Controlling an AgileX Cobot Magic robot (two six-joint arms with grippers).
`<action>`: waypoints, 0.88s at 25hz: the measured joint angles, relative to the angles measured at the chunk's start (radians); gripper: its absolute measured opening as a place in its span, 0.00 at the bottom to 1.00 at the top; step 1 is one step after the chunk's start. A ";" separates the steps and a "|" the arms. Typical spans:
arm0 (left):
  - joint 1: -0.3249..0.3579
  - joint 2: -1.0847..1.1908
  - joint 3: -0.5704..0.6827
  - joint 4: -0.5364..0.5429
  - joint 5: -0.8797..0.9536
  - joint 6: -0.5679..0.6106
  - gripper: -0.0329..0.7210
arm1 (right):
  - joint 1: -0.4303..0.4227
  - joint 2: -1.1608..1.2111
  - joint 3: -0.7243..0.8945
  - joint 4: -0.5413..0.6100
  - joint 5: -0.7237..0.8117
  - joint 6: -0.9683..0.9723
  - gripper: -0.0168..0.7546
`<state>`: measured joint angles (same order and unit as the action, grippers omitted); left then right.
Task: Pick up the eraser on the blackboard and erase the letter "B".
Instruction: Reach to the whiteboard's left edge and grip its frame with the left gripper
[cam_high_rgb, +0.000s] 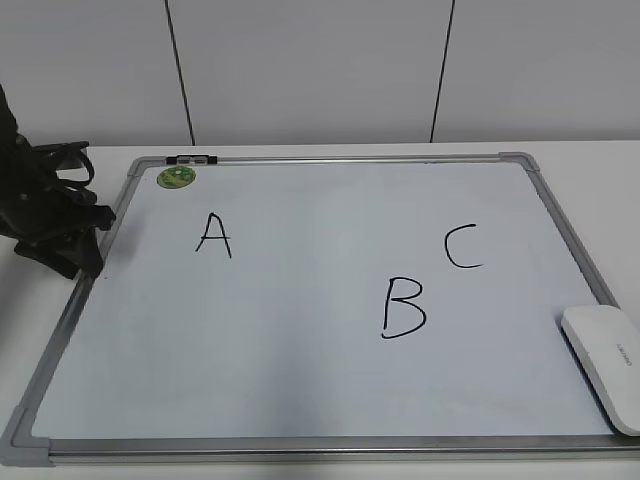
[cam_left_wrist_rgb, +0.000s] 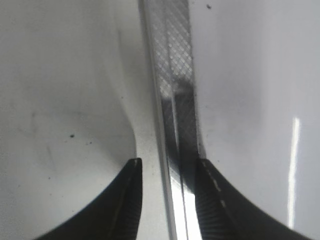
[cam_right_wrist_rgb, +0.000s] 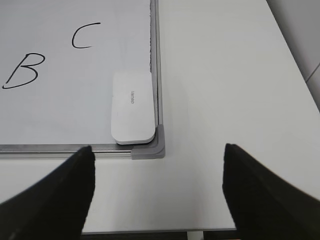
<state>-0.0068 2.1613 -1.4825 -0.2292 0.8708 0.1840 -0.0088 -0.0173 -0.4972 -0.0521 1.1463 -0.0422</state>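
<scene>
The eraser (cam_high_rgb: 605, 362) is lying untouched at the lower right of the exterior view, in the board's near right corner; in the right wrist view the eraser (cam_right_wrist_rgb: 132, 108) is sitting just left of centre, tucked against the right-hand frame rail and the grey corner piece. Nothing is gripping it, so the pick-up is not yet done.

The letter "B" (cam_high_rgb: 403, 308) is standing whole and unsmudged a little right of centre in the exterior view, and at the far left edge of the right wrist view (cam_right_wrist_rgb: 21, 71). So, by my reading, no erasing has begun and the whole task is still ahead: grasp, carry, wipe.

The blackboard (cam_high_rgb: 300, 380) is filling most of the exterior view, with the "C" (cam_high_rgb: 463, 246) up and right of the B, the "A" (cam_high_rgb: 213, 235) in the upper left part, and a round green magnet (cam_high_rgb: 176, 177) near the top left corner.

The right gripper (cam_right_wrist_rgb: 157, 195) is hanging over bare table below the board's corner, jaws spread wide apart with nothing between them. The left gripper (cam_left_wrist_rgb: 167, 200) is sitting at the board's left edge, jaws parted either side of the metal frame rail (cam_left_wrist_rgb: 172, 100); whether they are touching it I cannot tell
</scene>
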 joint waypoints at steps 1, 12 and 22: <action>0.000 0.000 0.000 -0.002 0.002 0.000 0.38 | 0.000 0.000 0.000 0.000 0.000 0.000 0.79; 0.000 0.000 0.000 -0.006 0.002 0.000 0.32 | 0.000 0.000 0.000 0.000 0.002 0.000 0.79; 0.007 0.002 0.000 -0.025 0.014 0.000 0.23 | 0.000 0.000 0.000 0.000 0.002 0.000 0.79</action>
<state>0.0000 2.1630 -1.4830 -0.2542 0.8843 0.1840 -0.0088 -0.0173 -0.4972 -0.0521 1.1479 -0.0422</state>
